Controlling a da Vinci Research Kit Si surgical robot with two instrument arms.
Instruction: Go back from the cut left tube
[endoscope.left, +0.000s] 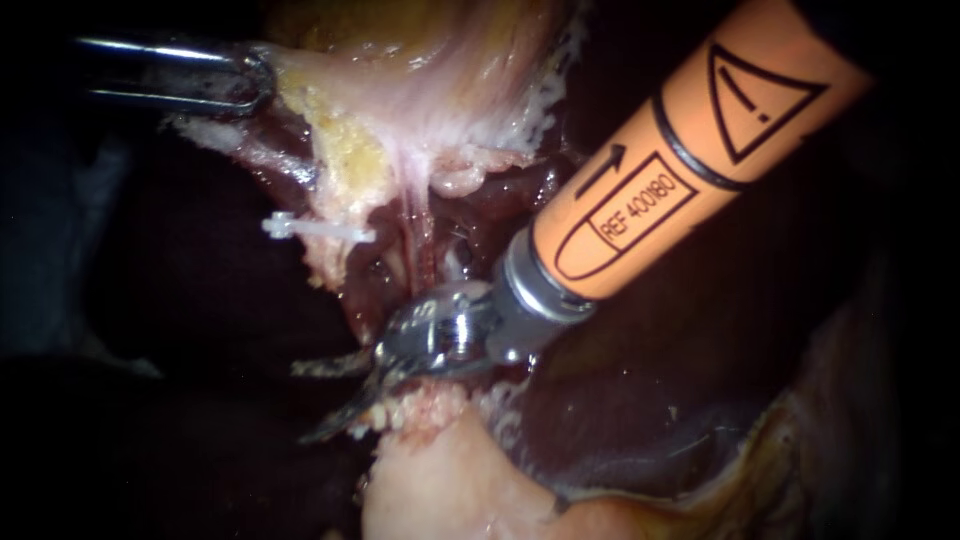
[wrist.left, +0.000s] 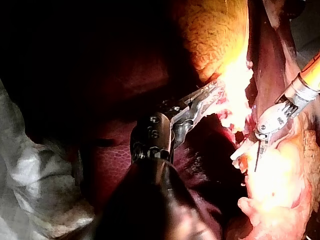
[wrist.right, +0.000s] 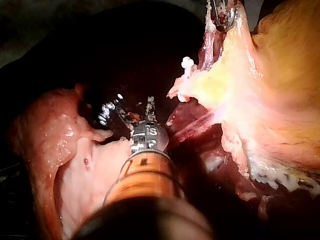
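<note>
Withdrawal of the right instrument (endoscope.left: 322, 398) is the step in hand, and in my judgement it has barely begun. Its two thin blades stand spread, holding nothing, low in the endoscope view, hard against the ragged, granular edge of a pale tissue mound (endoscope.left: 450, 480); whether the lower blade touches that edge cannot be told. The cut left tube (endoscope.left: 342, 252) I take to be the short stump carrying the white clip (endoscope.left: 315, 230). It sits above the blades and apart from them, with dark wet tissue between. A pink strand (endoscope.left: 415, 215) runs downward just beside the stump, close to the instrument's metal wrist; it may be the other tube, but this is not confirmed. The left instrument (endoscope.left: 250, 82) is clamped on a fold of the gallbladder (endoscope.left: 440, 90) and holds it lifted away from the liver (endoscope.left: 650, 400). The next move appears to call for drawing the right instrument back along its own shaft line. The blades are best brought together first, so that neither edge drags across the pink strand or the clip. The orange sleeve (endoscope.left: 680, 150) on the right shaft bears black printed symbols and a boxed line of characters; as instrument markings they are not transcribed. The letters "IS" are legible on the metal instrument wrists in both wrist views.
</note>
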